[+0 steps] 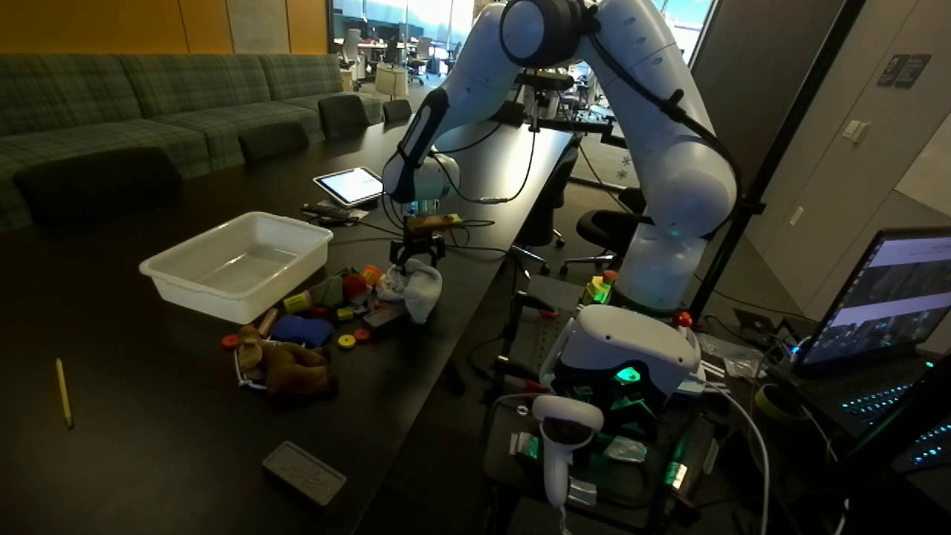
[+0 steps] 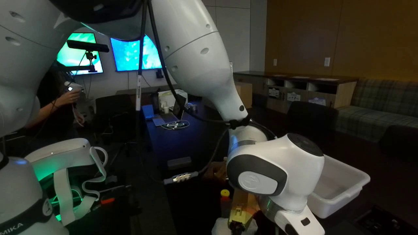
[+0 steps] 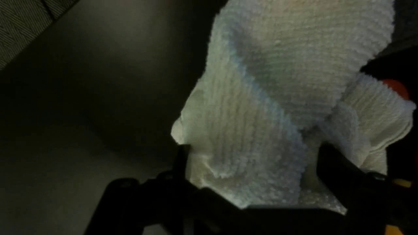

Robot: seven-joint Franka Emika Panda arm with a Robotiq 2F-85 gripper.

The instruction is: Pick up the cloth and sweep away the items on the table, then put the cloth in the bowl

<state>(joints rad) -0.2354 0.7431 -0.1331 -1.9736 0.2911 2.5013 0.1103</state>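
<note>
Seems no further than the reach, with the end effector spread over the loose cloth beside toys bunched on the worktop, leaving the grasp, probably most sweeping, and the drop into the white bin to do.

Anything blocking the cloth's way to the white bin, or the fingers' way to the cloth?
Toys lie between the cloth and the white bin, whose raised sides also need clearing. Nothing visible separates the fingers from the cloth.
</note>
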